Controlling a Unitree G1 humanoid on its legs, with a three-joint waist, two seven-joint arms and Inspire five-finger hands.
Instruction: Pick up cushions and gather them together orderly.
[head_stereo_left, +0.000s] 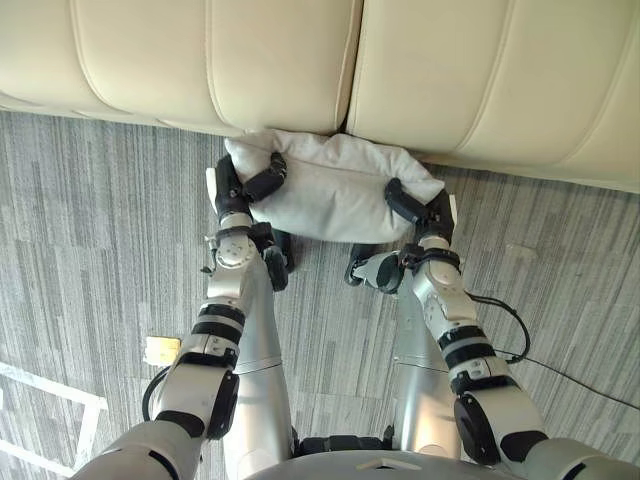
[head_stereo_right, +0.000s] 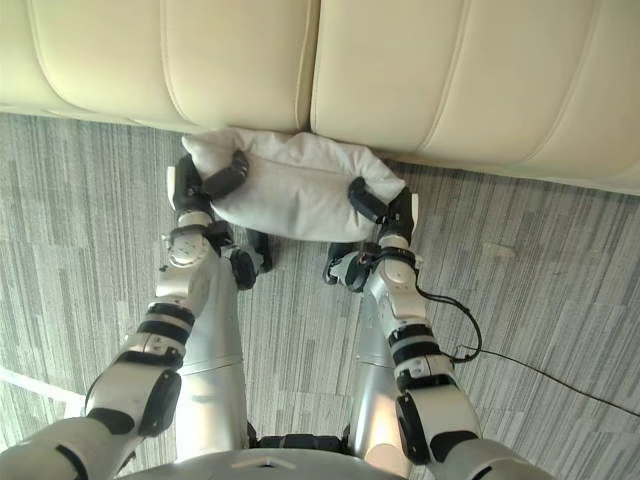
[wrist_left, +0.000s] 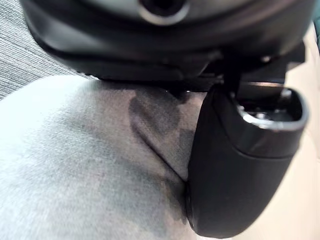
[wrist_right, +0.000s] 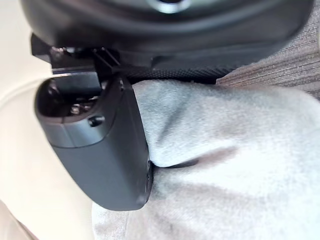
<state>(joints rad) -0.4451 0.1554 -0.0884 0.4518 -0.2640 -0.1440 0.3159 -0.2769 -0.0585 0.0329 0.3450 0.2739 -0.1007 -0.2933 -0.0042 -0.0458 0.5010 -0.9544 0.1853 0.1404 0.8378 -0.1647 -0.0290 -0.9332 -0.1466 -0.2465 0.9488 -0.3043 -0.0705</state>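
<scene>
White cushion; cream sofa; grey carpet with streaks.

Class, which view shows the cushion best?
The left eye view: the cushion shows end to end, left hand and right hand gripping its ends. The right eye view matches; the wrist views, a patch of cloth by a thumb.

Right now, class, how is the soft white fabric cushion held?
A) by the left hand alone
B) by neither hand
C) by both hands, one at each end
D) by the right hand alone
C: the left hand and the right hand each curl round one end of the soft white fabric cushion.
</scene>
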